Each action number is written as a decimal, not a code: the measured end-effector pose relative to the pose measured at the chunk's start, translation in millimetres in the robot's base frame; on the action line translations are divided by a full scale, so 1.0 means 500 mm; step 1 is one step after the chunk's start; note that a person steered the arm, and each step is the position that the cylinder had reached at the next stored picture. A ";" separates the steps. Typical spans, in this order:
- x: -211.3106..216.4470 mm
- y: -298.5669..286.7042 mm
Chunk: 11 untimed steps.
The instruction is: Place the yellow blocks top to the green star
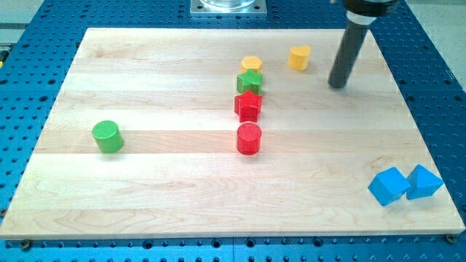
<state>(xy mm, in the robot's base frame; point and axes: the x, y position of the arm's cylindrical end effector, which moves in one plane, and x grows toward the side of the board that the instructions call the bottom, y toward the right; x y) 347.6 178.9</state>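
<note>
The green star (249, 81) sits near the board's top middle. One yellow block (252, 64) lies just above it, touching it. A second yellow block (298, 57) lies apart, up and to the right of the star. My tip (337, 85) is on the board to the right of that second yellow block and slightly lower, not touching any block.
A red star (248, 105) sits directly below the green star and a red cylinder (249, 137) below that. A green cylinder (108, 136) is at the left. Two blue blocks (388, 185) (424, 181) lie at the bottom right. The wooden board (145, 196) rests on a blue perforated table.
</note>
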 end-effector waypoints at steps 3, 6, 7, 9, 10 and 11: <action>-0.130 -0.047; -0.187 -0.222; -0.220 -0.211; -0.311 -0.220; -0.269 -0.294; -0.199 -0.295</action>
<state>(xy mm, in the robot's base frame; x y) 248.3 31.2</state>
